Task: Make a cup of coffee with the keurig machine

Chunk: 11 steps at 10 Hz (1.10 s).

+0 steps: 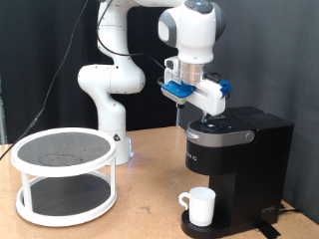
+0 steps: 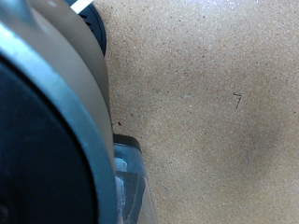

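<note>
The keurig machine (image 1: 237, 157) is a matte black box standing at the exterior view's right, with its lid down. The cup (image 1: 200, 206), a plain white mug, stands on the machine's drip tray under the spout. My gripper (image 1: 206, 120) points down and its fingertips are at the front of the machine's top panel, touching or just above it. The wrist view shows the machine's curved dark lid with its silver rim (image 2: 56, 112) very close, over the brown table (image 2: 206, 103). The fingers do not show in the wrist view.
A white round two-tier wire stand (image 1: 64, 175) stands on the table at the exterior view's left. The arm's white base (image 1: 108, 95) is behind it. The wooden table (image 1: 140, 214) runs between stand and machine.
</note>
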Available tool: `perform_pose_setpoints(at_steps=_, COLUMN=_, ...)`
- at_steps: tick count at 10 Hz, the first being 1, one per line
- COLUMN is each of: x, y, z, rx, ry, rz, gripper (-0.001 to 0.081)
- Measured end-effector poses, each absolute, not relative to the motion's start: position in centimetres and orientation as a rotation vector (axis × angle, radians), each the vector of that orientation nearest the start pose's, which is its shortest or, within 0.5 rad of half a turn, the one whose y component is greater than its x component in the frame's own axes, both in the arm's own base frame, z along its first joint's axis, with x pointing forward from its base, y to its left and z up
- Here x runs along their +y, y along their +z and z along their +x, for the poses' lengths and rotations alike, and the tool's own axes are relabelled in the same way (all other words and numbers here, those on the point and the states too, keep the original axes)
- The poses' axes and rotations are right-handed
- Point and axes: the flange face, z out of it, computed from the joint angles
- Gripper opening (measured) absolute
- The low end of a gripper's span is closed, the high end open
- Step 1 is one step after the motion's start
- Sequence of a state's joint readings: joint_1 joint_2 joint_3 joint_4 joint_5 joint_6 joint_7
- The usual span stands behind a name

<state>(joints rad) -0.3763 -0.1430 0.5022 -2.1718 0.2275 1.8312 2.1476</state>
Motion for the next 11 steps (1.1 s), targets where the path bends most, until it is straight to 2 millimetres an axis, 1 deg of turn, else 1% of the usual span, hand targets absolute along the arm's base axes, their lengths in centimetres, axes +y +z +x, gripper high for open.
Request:
perform_pose_setpoints(at_steps=3, x=8.5, y=43.2, z=48.2, rx=2.811, ry=0.394, rz=-1.64, gripper=0.0734)
perform_pose_setpoints(at_steps=5, x=8.9, y=43.3, z=47.9, rx=2.737, ry=0.456, rz=-1.715, gripper=0.0734)
perform_pose_setpoints(at_steps=6, x=9.1, y=43.8, z=47.8, rx=2.688, ry=0.496, rz=-1.726, gripper=0.0734)
perform_pose_setpoints(at_steps=7, x=9.2, y=44.9, z=48.0, rx=2.637, ry=0.504, rz=-1.684, gripper=0.0734)
perform_pose_setpoints(at_steps=8, x=8.9, y=46.5, z=48.2, rx=2.597, ry=0.476, rz=-1.614, gripper=0.0734)
perform_pose_setpoints(at_steps=10, x=8.0, y=49.3, z=48.5, rx=2.589, ry=0.398, rz=-1.504, gripper=0.0734)
perform_pose_setpoints(at_steps=11, x=7.5, y=50.3, z=48.7, rx=2.609, ry=0.367, rz=-1.474, gripper=0.0734)
